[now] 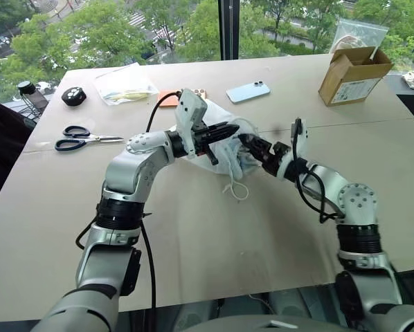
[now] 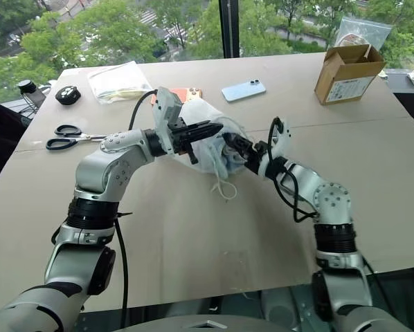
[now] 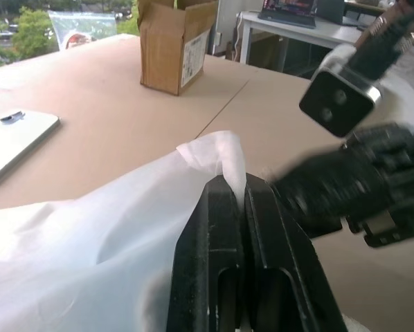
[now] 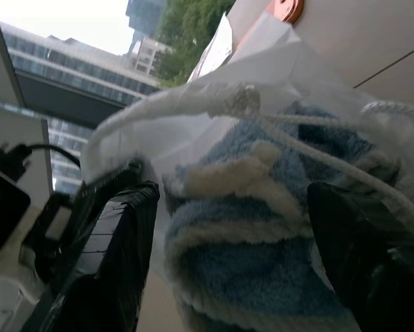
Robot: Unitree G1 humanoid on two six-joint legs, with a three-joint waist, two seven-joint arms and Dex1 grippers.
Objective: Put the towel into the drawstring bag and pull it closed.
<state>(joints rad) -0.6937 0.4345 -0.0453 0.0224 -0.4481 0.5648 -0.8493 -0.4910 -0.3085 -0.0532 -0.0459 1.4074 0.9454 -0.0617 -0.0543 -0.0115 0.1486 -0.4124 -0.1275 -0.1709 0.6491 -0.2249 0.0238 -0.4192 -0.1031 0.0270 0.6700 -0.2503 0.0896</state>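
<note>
Closing the drawstring bag comes soon, I judge: the towel already sits inside it, above the worktop between both arms. The left end effector, pressed together, pinches the bag's rim; the right end effector stands spread around the towel-filled pouch. Reach into the bag's mouth and tuck the towel further in. The cardboard box label is unreadable.

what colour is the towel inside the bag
Light blue; the towel shows best in the right wrist view.
</note>
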